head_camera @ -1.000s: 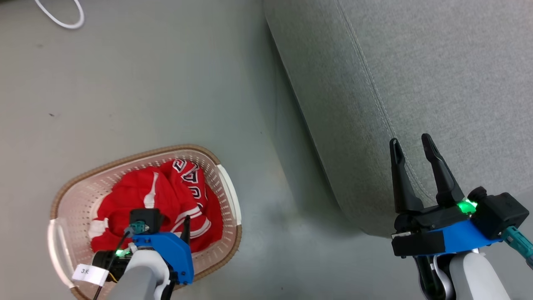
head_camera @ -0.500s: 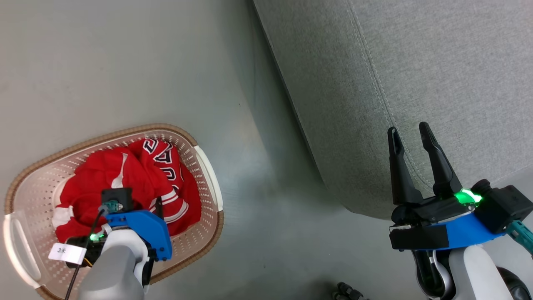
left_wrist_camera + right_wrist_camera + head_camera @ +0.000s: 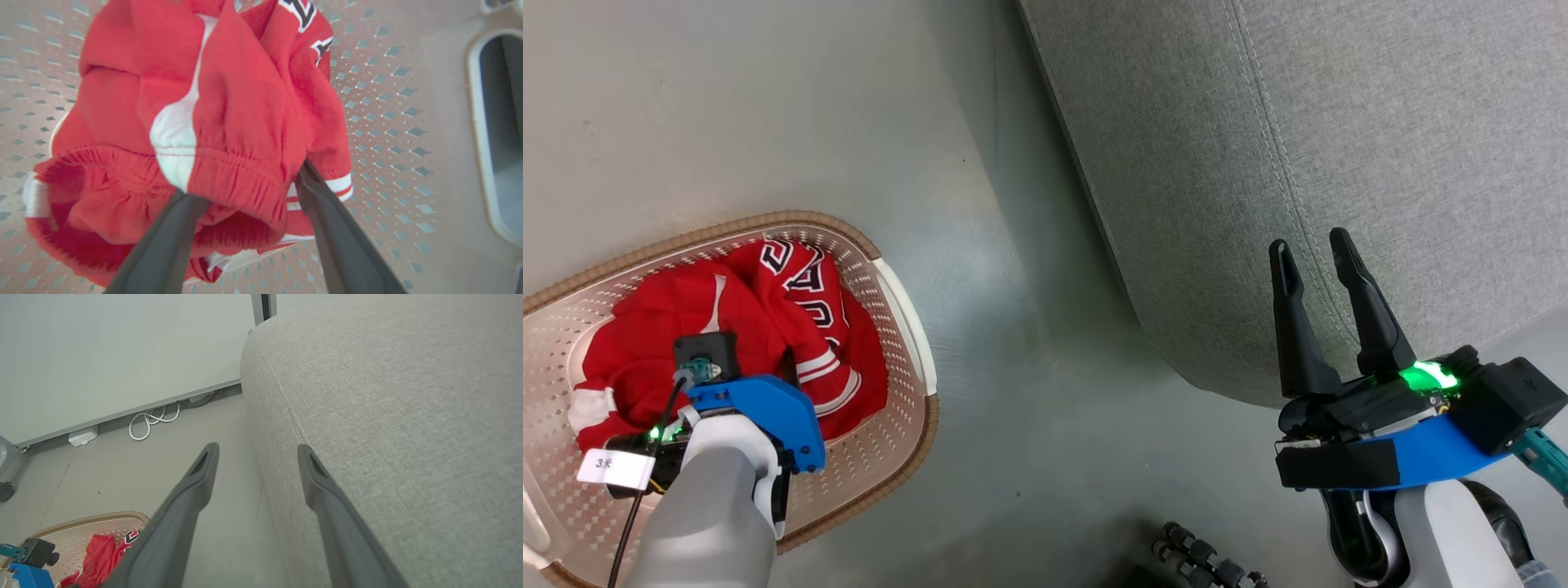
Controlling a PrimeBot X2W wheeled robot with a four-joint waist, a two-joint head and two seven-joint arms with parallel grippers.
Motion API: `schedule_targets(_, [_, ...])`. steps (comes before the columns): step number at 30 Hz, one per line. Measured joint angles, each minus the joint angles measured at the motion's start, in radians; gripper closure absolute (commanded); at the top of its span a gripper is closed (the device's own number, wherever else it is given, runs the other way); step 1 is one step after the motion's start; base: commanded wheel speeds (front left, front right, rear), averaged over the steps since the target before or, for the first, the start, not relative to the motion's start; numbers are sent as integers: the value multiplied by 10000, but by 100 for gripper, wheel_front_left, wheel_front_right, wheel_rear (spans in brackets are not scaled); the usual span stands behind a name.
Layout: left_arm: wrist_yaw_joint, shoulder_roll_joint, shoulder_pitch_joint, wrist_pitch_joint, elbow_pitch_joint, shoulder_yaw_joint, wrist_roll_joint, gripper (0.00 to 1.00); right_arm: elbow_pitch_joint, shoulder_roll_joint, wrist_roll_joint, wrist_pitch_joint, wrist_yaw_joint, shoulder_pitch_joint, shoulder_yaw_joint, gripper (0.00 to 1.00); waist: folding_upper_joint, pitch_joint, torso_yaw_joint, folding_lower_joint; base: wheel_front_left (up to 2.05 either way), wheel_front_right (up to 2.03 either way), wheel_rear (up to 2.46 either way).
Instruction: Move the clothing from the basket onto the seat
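The clothing (image 3: 645,327), crumpled red fabric with white stripes and a lettered jersey (image 3: 796,278), lies in the cream perforated basket (image 3: 894,327) on the floor at the lower left. My left gripper (image 3: 776,363) reaches down into the basket. In the left wrist view it (image 3: 245,179) is open, its fingers straddling a bunched elastic hem of the clothing (image 3: 237,102). My right gripper (image 3: 1308,242) hovers open and empty at the front edge of the grey seat (image 3: 1339,122). The right wrist view shows its (image 3: 257,448) fingers spread beside the seat (image 3: 388,416), with the basket (image 3: 102,517) far below.
Grey floor (image 3: 768,106) lies between basket and seat. A white cable (image 3: 151,420) and a small white box (image 3: 83,437) lie by the wall's base. A dark ribbed part (image 3: 1201,559) shows at the bottom edge of the head view.
The head view has shifted, so basket and seat now sit further left and higher in it. My left gripper stays down in the basket at the clothing. Both grippers remain open.
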Motion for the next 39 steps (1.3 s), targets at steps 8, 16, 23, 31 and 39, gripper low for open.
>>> schedule_targets(8, [188,10,-98,-132,121,-44,-82,0,21,0,-2,0,0,-95,65,0,0,6,30,-1,0,0,0])
schedule_targets(16, [272,-2,-166,-169,221,-171,-82,0,15,0,-29,0,0,-94,102,0,0,-26,88,-1,0,0,0])
schedule_targets(23, [270,-79,-223,-113,272,-286,-134,100,13,0,-35,0,0,-90,94,0,0,-19,125,-1,0,0,0])
schedule_targets(31, [230,-265,-236,-100,330,-407,-226,100,100,0,-159,0,0,-96,15,0,0,-265,361,-1,0,0,0])
schedule_targets(39, [-6,-681,-36,-318,359,-479,-408,100,211,2,-476,0,0,-128,-138,0,0,-1006,865,-1,0,0,0])
